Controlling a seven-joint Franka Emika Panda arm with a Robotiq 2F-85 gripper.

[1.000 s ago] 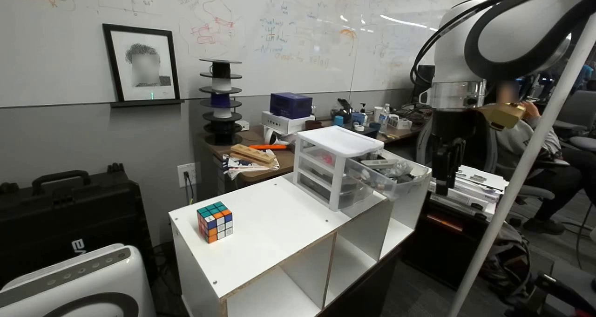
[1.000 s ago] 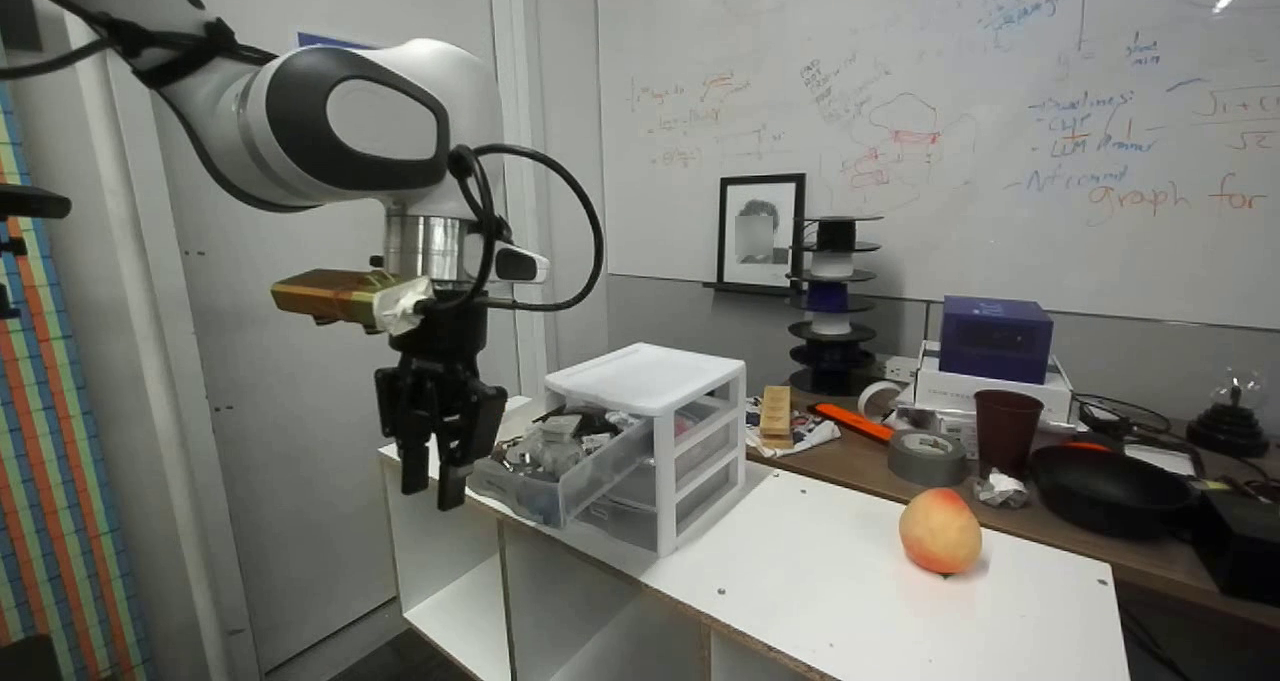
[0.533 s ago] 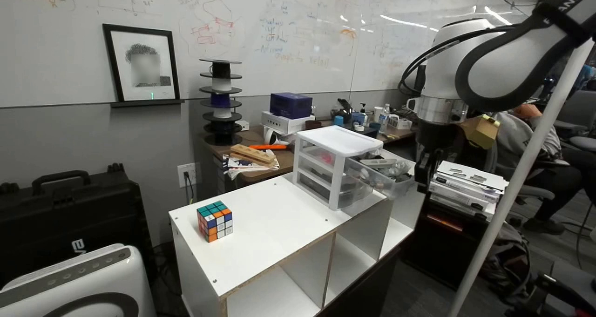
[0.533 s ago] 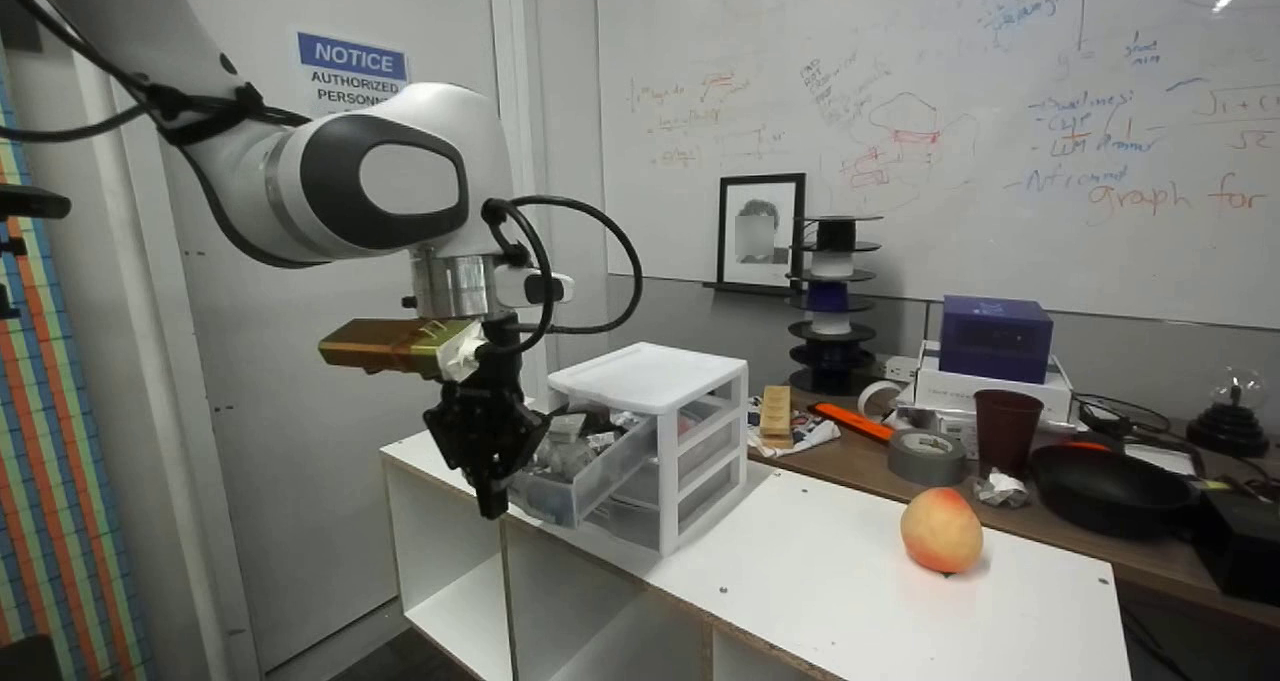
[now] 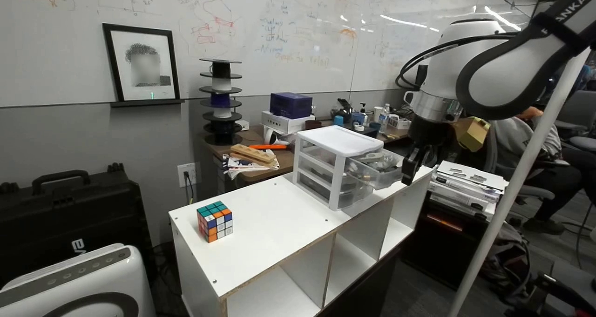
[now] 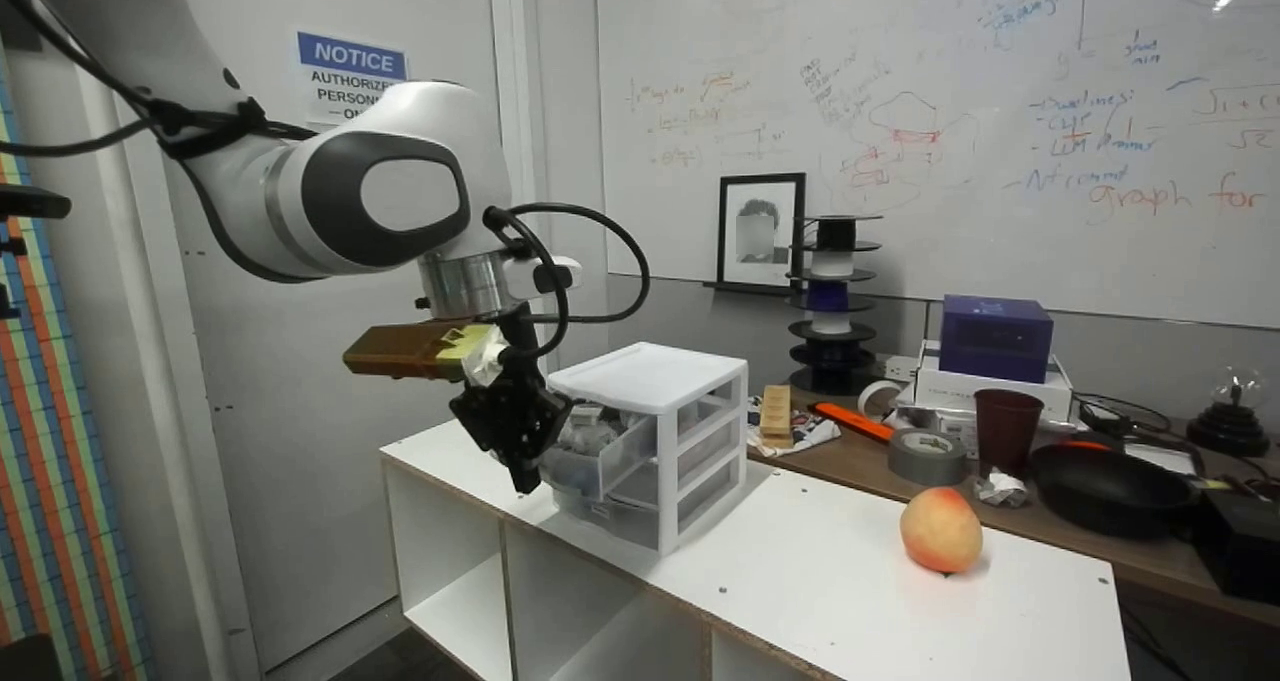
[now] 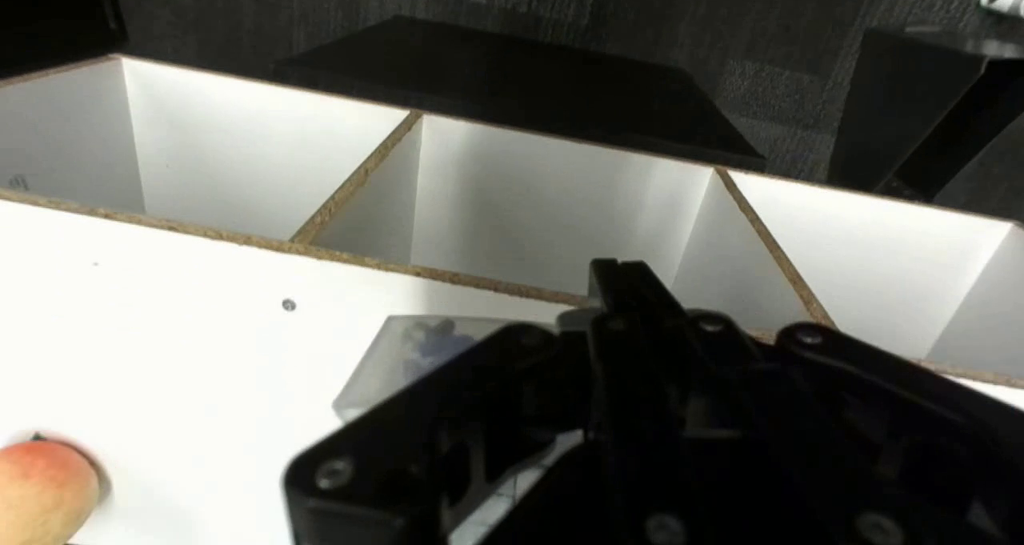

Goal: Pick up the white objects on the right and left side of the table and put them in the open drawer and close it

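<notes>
**Drawer (image 5: 387,179) part-way out: a job for pushing, not pinching**

The drawer lies right of centre in an exterior view, the top one of three, jutting from its unit (image 6: 645,373) toward the right edge. Its walls are thin, see-through plastic, so I expect it to be light, slick and a little bendy. Pale pieces (image 5: 372,157) lie jumbled inside; whether these are the white objects I cannot tell. They look light and stiff, and any that ride above the rim could catch as the drawer goes in.

My fingers (image 6: 524,473) are clenched together with nothing visible between them, just beside the drawer's front, left of centre in an exterior view. Whether they touch it I cannot tell. Closing looks like the step in hand. I would set my tips against the middle of the front and press straight in; a push near a corner would probably skew the drawer and make it bind.

The unit looks light too, so a hard shove may slide it over the smooth table (image 6: 830,596). Further out on the table, a fruit (image 6: 941,531) sits at lower right and a cube (image 5: 214,221) at lower left, each in an exterior view, both well apart from the drawer.
</notes>
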